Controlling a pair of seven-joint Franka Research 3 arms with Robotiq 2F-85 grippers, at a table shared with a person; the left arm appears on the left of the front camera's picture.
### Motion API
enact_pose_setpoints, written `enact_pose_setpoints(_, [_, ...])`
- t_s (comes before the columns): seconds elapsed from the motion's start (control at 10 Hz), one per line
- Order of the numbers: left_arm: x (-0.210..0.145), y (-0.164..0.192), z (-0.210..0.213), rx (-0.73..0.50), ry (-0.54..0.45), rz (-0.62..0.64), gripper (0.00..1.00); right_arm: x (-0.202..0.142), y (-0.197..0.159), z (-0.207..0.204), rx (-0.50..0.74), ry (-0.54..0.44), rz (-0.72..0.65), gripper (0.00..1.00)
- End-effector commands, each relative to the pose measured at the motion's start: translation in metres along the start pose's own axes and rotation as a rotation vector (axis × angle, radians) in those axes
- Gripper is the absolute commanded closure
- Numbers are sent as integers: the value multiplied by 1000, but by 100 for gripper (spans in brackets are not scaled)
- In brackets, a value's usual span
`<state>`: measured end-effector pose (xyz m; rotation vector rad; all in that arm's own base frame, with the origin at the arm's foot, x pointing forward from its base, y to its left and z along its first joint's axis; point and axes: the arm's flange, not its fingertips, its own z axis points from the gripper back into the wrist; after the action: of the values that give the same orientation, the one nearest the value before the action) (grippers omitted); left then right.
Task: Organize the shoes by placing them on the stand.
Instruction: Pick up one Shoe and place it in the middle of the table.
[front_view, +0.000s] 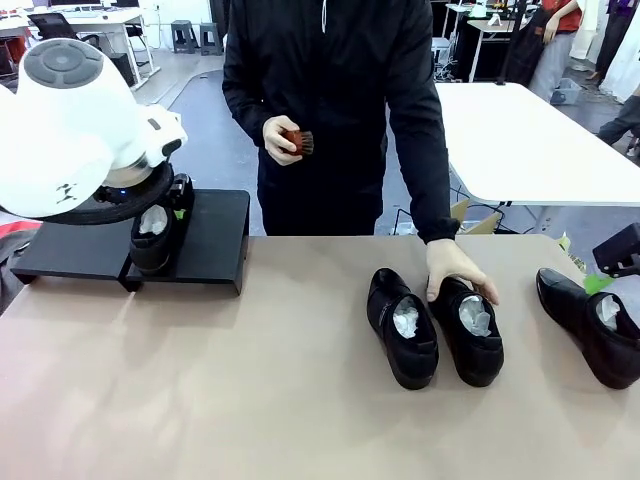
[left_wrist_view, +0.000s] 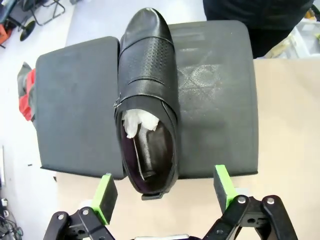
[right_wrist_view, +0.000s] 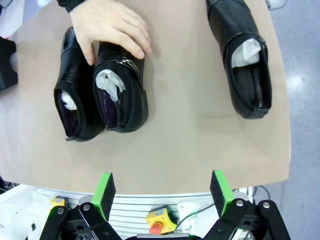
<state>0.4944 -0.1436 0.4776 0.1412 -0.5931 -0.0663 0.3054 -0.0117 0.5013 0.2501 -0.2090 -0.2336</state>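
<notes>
One black shoe (left_wrist_view: 147, 85) with white paper in it lies on the matte-black stand (left_wrist_view: 215, 100), heel hanging over the near edge. My left gripper (left_wrist_view: 164, 189) is open just behind that heel, green pads either side and apart from it; the front view has it (front_view: 178, 205) over the shoe (front_view: 152, 238) on the stand (front_view: 215, 235). Two shoes (front_view: 400, 325) (front_view: 470, 332) lie side by side mid-table, a person's hand (front_view: 455, 270) resting on the right one. A fourth shoe (front_view: 590, 325) lies at the far right, below my open right gripper (right_wrist_view: 162, 192) (front_view: 610, 262).
The person's other hand holds a small reddish-brown brush (front_view: 297, 142) at chest height. The tan table (front_view: 250, 400) has bare room between the stand and the middle pair. The table's right edge (right_wrist_view: 287, 125) runs close beside the fourth shoe (right_wrist_view: 245, 60).
</notes>
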Motion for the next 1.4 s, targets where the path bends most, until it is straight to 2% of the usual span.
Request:
enact_pose_setpoints(0.0, [11, -2, -19, 9, 4, -4, 0, 1, 1, 0, 20, 0, 10, 0])
enact_pose_setpoints(0.6, [11, -2, -19, 9, 4, -4, 0, 0, 0, 0, 0, 0, 0, 0])
enact_pose_setpoints(0.9, [11, -2, -19, 9, 4, -4, 0, 3, -48, 53, -23, -61, 30, 0])
enact_pose_setpoints(1.2, [11, -2, -19, 9, 4, -4, 0, 9, -104, 75, -45, -12, 11, 0])
enact_pose_setpoints(1.3, [11, -2, -19, 9, 4, -4, 0, 11, -112, 75, -35, 2, -14, 0])
